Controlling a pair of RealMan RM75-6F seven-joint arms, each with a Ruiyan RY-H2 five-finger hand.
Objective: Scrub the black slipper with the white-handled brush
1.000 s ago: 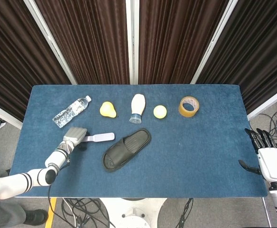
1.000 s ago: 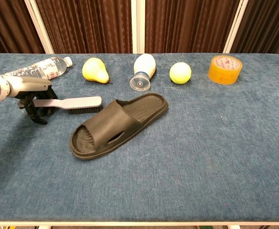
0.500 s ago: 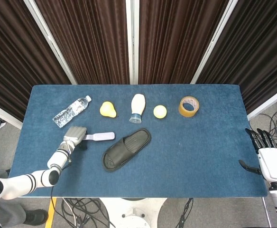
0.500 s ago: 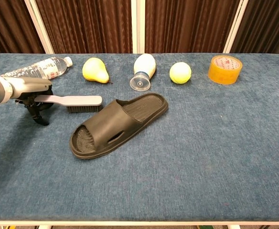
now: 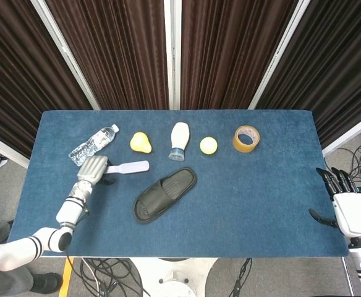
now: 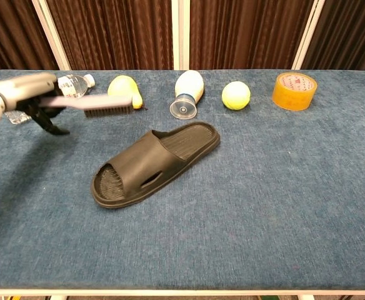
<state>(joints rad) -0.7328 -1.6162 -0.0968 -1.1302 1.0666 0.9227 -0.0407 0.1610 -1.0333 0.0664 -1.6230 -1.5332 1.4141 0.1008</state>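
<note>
Now the left hand [image 6: 35, 100], clamped on the brush [image 6: 101, 103], has lifted it off the table [image 6: 282, 187], leaving it ready to swing over the slipper [image 6: 154, 164].

Rectangular table [image 5: 273, 204] covered in dark blue felt-like cloth. Along the far side, left to right: clear plastic water bottle [image 5: 93, 145] lying down, yellow pear [image 5: 140, 143], white bottle [image 5: 179, 140] on its side with its clear cap toward the near edge, yellow-green ball [image 5: 208, 145], flat roll of tan tape [image 5: 246, 138]. Nearer the middle, black rubber slipper [image 6: 154, 164] lying sole-down, set diagonally.
</note>
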